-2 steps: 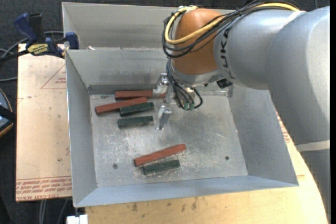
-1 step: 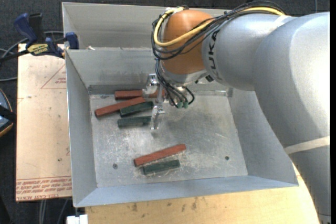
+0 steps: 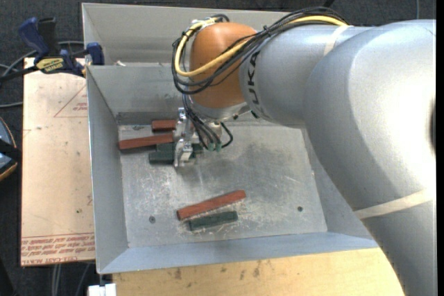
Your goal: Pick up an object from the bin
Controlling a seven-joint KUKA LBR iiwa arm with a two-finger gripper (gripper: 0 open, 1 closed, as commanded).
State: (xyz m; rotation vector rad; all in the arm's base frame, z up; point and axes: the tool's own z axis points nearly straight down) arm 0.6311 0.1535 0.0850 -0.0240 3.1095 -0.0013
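The arm's gripper (image 3: 184,154) hangs at the right end of a dark green bar (image 3: 161,157), left of centre in the bin (image 3: 277,177), just below a long red bar (image 3: 144,143). Whether it is open or closed cannot be told. The green bar looks stiff, light and narrow, and is probably best gripped across its width.
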